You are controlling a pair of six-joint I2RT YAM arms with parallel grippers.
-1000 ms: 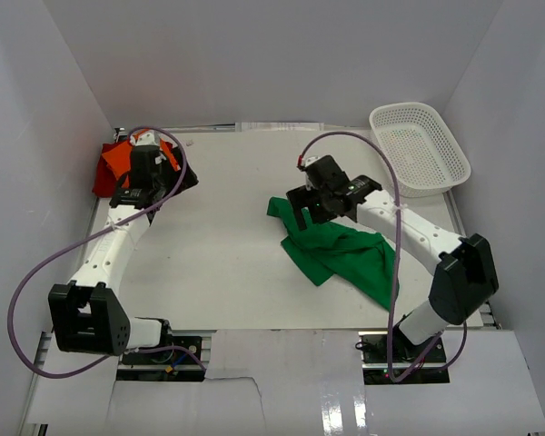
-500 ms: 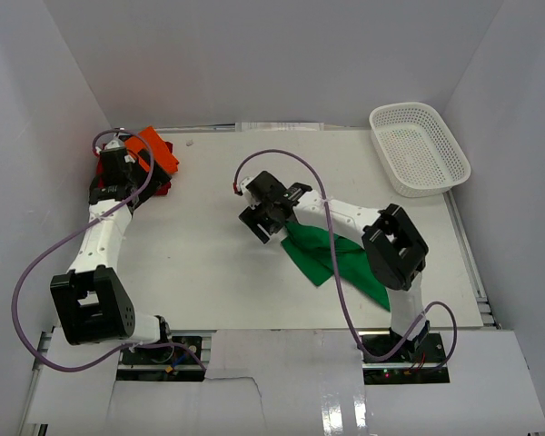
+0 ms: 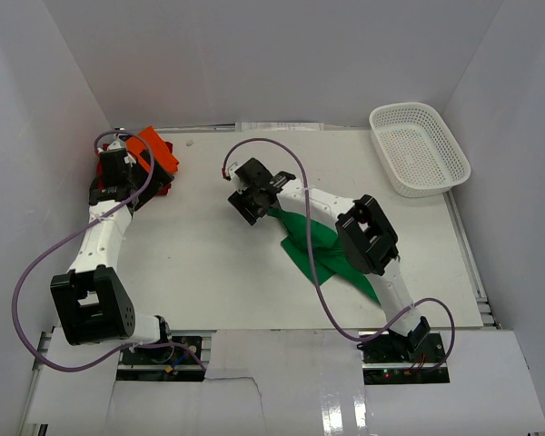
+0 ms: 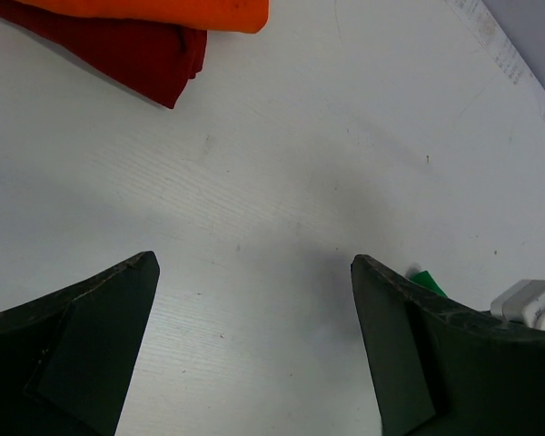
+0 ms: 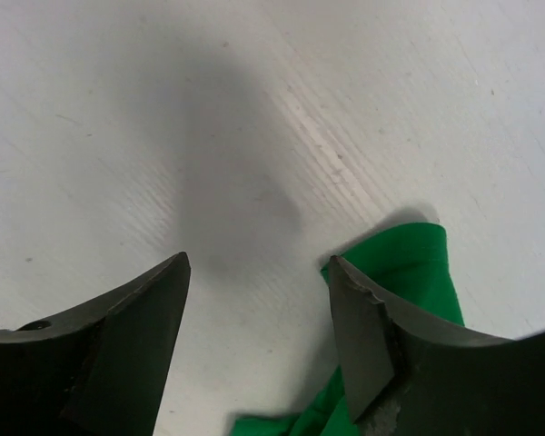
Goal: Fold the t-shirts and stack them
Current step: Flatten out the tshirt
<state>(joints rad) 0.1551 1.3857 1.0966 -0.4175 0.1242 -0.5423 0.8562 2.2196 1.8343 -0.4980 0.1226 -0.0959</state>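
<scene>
One orange t-shirt (image 3: pixel 154 153) tops the dark red t-shirt (image 4: pixel 136 50) at ten o'clock; the green t-shirt (image 3: pixel 322 250) awaits folding. Right gripper (image 5: pixel 259 272), jaws apart and empty, should pinch its corner; left gripper (image 4: pixel 254 263) gapes.

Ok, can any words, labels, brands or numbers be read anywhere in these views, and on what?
None can be read. The green t-shirt, orange t-shirt, dark red t-shirt and white basket are plain, and the small print on the white sheet at the table's back edge is too small to read.
</scene>
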